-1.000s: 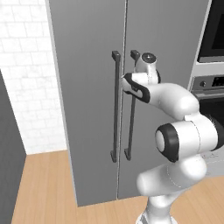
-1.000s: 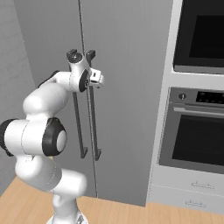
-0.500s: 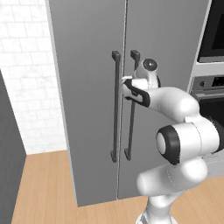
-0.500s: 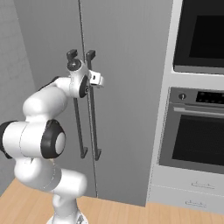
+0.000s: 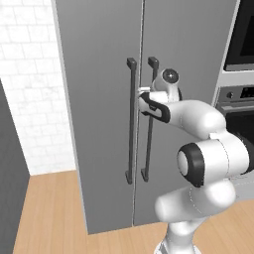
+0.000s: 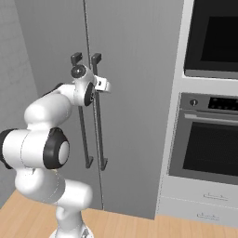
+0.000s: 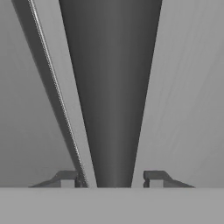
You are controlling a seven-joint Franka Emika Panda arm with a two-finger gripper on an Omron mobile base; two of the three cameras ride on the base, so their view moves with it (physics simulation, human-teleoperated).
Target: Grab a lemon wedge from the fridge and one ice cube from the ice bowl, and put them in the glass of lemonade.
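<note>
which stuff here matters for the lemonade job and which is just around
Job:
fridge, doors shut
right door handle, between the open fingers
gripper

Just around:
left door handle
wall ovens
drawers
white brick wall

The wooden floor (image 5: 54, 208) runs in light plank boards across the bottom of both base views; the fridge (image 5: 99, 74) stands directly on it, both doors closed, bar handles vertical; the oven cabinet (image 6: 204, 204) stands on the floor just beside the fridge, drawers at its base; a dark panel (image 5: 10, 178) meets the floor at the left edge.
</note>
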